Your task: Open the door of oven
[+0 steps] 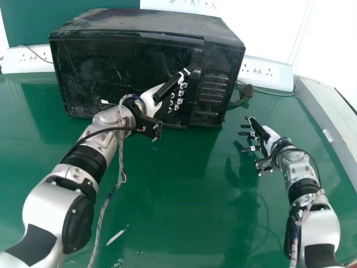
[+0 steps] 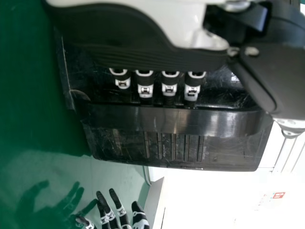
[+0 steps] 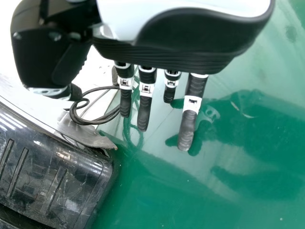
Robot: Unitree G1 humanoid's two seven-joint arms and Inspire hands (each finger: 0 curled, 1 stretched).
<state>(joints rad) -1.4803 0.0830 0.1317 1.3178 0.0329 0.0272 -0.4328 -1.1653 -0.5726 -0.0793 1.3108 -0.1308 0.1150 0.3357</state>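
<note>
Oven [image 1: 89, 67] faces the robot, long axis running left to right.

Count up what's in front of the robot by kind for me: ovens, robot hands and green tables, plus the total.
Ovens: 1 (black oven)
Robot hands: 2 (left hand, right hand)
Green tables: 1 (green table)
Total: 4

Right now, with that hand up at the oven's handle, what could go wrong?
The left hand's fingers reach behind the handle, but their tips are hidden, so the hold may be shallow and could slip.

The left arm lies in front of the closed door, which might bump it on swinging out.

The right hand stands apart from the oven, not bracing it, so a hard pull could drag the oven along the table.
</note>
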